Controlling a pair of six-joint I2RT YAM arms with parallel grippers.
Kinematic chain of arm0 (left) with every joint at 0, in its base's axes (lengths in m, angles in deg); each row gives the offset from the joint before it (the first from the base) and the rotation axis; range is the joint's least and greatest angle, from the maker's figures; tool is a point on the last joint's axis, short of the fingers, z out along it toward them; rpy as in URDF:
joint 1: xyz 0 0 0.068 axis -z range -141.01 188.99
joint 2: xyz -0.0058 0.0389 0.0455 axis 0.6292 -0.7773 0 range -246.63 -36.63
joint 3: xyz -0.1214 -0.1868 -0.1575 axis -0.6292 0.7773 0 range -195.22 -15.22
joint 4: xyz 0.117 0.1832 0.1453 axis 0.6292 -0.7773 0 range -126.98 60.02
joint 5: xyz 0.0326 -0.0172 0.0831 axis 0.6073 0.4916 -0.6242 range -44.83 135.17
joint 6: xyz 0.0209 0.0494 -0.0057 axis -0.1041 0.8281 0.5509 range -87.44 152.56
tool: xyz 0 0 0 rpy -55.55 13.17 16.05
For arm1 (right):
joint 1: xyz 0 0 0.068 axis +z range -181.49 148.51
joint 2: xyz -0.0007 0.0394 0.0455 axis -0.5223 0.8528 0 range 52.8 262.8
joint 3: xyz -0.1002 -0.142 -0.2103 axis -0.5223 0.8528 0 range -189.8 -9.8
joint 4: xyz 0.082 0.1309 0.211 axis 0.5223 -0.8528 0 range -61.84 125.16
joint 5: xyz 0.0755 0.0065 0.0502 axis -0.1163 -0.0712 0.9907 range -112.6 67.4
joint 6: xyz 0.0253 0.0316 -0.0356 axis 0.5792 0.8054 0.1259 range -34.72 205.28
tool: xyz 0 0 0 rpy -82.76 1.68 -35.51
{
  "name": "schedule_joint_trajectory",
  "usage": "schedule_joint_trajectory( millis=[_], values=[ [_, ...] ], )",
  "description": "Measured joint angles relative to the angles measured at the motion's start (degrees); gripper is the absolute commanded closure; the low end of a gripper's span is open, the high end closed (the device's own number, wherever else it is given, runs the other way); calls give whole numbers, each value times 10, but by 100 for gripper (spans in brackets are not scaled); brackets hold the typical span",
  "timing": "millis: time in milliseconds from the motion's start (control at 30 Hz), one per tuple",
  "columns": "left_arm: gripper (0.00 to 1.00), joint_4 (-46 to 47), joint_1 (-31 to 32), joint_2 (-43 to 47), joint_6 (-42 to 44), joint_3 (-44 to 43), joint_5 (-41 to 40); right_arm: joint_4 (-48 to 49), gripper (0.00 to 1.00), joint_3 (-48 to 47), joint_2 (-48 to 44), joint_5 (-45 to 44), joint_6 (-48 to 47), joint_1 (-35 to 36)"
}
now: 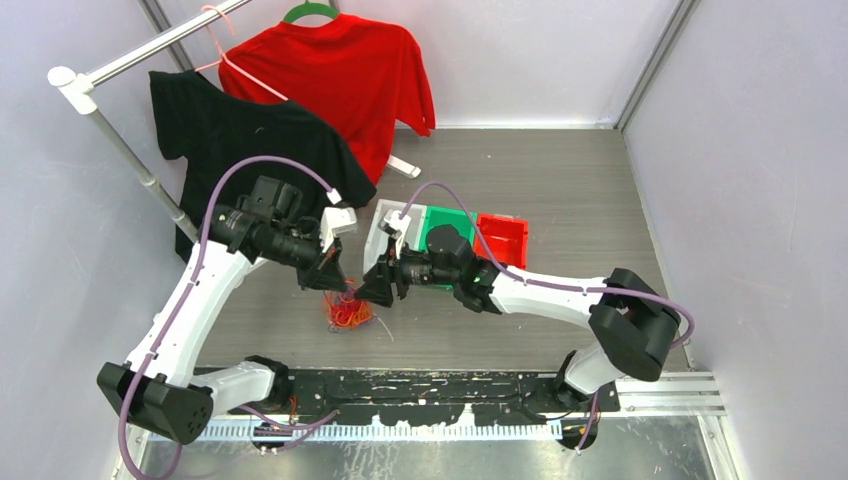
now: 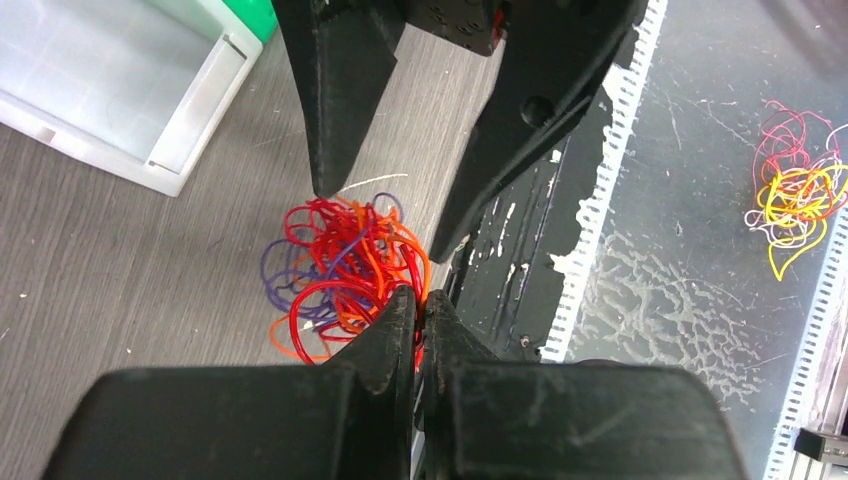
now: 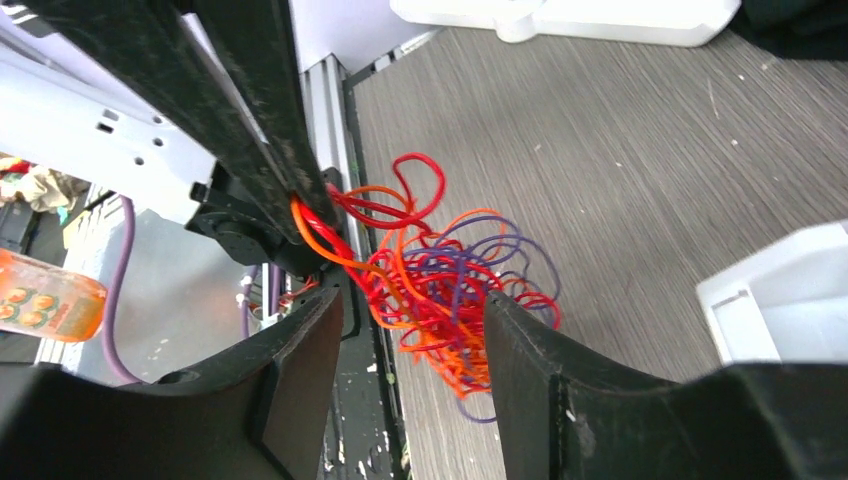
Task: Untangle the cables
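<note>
Wood-grain tabletop (image 1: 560,200): left gripper (image 2: 422,305) jaws pinch red-orange strands of tangled cables (image 2: 340,260); right gripper (image 3: 412,300) jaws spread, close by.

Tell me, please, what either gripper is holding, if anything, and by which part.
The left gripper pinches red and orange strands at the edge of the cables; the right gripper is open, holding nothing.

Left end effector (image 2: 421,302) pinched shut; right end effector (image 3: 413,300) spread wide, facing it, tips close together.
</note>
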Motion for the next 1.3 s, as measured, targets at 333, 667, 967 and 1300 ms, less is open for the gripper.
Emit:
schedule_joint_trajectory(
  millis=[333, 667, 967, 1300],
  values=[
    [100, 2, 0, 0, -44, -13, 5, 22, 42, 1, -10, -19, 2, 7],
    [100, 2, 0, 0, -110, -36, 50, 50, 51, 1, -20, -154, -35, 31],
    [100, -21, 0, 12, -114, -41, 89, 103, 47, 2, -10, -301, -80, 75],
    [100, -61, 0, 12, -96, -83, 102, 157, 48, 19, 51, -441, -103, 112]
  ],
)
